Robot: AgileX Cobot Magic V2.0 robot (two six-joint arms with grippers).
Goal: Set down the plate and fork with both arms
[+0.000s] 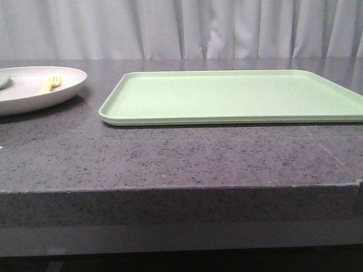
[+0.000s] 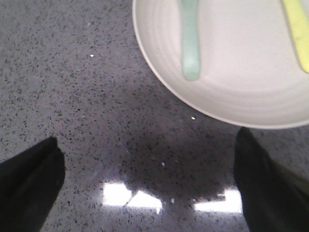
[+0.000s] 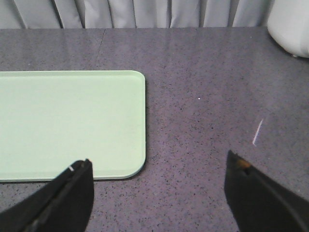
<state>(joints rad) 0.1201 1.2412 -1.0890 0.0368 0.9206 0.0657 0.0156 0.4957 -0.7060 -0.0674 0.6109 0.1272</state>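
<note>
The off-white plate (image 1: pixel 22 96) sits at the far left of the table with the yellow fork (image 1: pixel 50 84) lying in it. In the left wrist view the plate (image 2: pixel 241 92) holds the fork (image 2: pixel 298 34) and a pale green spoon (image 2: pixel 190 38). My left gripper (image 2: pixel 147 159) is open and empty above bare table, just short of the plate's rim. My right gripper (image 3: pixel 157 176) is open and empty above the table, beside the corner of the light green tray (image 3: pixel 67 125). Neither gripper shows in the front view.
The light green tray (image 1: pixel 238 96) lies flat across the middle and right of the grey speckled table (image 1: pixel 170 158). The spoon's end (image 1: pixel 3 79) shows at the left edge. A white object (image 3: pixel 292 24) stands at the far corner in the right wrist view. Curtains hang behind.
</note>
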